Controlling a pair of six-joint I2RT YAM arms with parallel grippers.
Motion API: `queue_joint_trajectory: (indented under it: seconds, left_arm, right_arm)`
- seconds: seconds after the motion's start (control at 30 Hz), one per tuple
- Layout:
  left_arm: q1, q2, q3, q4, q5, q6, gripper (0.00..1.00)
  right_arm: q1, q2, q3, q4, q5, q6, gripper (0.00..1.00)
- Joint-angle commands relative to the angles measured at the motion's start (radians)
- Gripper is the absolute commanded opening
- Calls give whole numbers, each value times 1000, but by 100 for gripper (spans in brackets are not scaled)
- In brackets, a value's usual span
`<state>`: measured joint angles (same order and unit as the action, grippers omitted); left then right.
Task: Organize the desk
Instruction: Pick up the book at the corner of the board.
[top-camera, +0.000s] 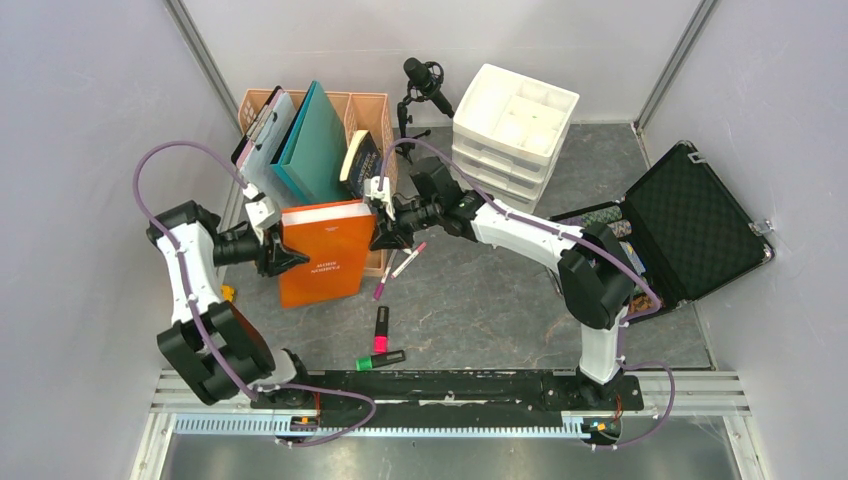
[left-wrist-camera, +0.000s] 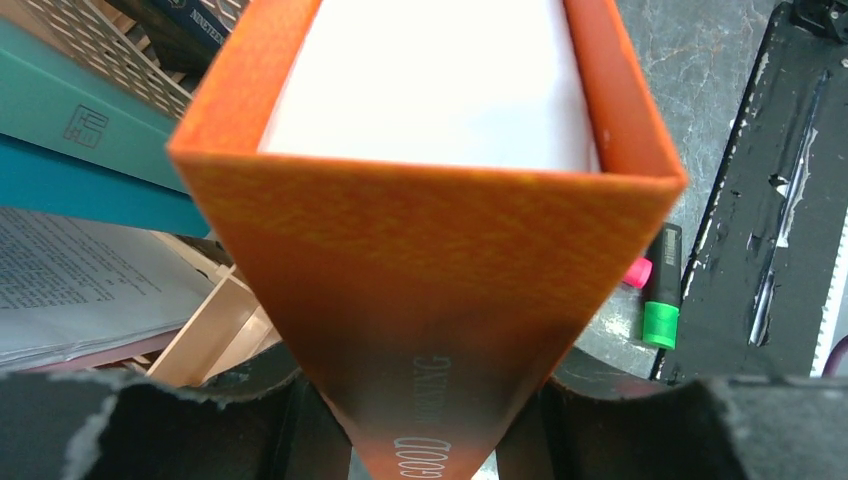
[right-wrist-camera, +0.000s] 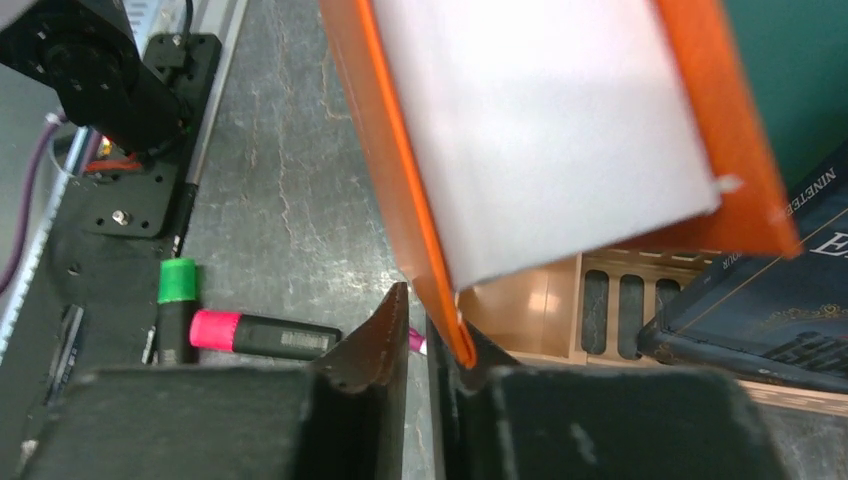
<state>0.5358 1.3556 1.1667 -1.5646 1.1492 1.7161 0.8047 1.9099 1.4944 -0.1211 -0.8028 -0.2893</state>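
Two-handed, I clamp the orange book (top-camera: 322, 252), left gripper (top-camera: 290, 255) on its spine, right gripper (top-camera: 383, 235) on a cover, steadying it over the desk (top-camera: 480, 300), likely bound for the wooden rack (top-camera: 368, 108).

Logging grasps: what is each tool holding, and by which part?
Left tool grips the orange book by its spine; right tool meets its cover edge, hold unclear.

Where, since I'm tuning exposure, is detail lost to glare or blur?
Left wrist: the white pages of the orange book blow out, and its spine lettering near the lens is dark and soft. Right wrist: the pages are likewise featureless white. Top external: evenly lit and sharp.
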Motion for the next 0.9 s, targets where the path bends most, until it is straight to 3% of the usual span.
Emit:
queue_joint_trajectory:
  seconds: [0.0, 0.1, 0.27, 0.53, 0.6, 0.67, 0.73, 0.8, 0.87]
  left_arm:
    - [2, -86, 50, -82, 25, -95, 17]
    - [2, -129, 59, -82, 20, -152, 2]
    - [3, -182, 140, -82, 30, -313, 2]
    - [2, -221, 438, -77, 104, -641, 2]
    - [3, -215, 519, -23, 133, -817, 2]
    - [3, -223, 570, 115, 156, -1042, 2]
    - [3, -263, 550, 397, 149, -1363, 2]
    - [2, -331, 476, 791, 57, -1692, 2]
    - [2, -382, 451, 970, -71, -1830, 2]
  right_arm:
    - [-2, -36, -18, -24, 34, -14, 25]
    - [-2, -66, -29, -32, 48, -16, 44]
    - [-2, -137, -57, -65, 99, -52, 69]
    - [-37, -260, -108, -114, 152, -81, 75]
    - [-49, -284, -125, -119, 149, -80, 75]
    - [-60, -302, -140, -120, 149, -82, 75]
    - [-69, -317, -157, -120, 144, -80, 75]
    - [-78, -331, -172, -119, 138, -80, 75]
    - [-88, -347, -189, -119, 129, -80, 75]
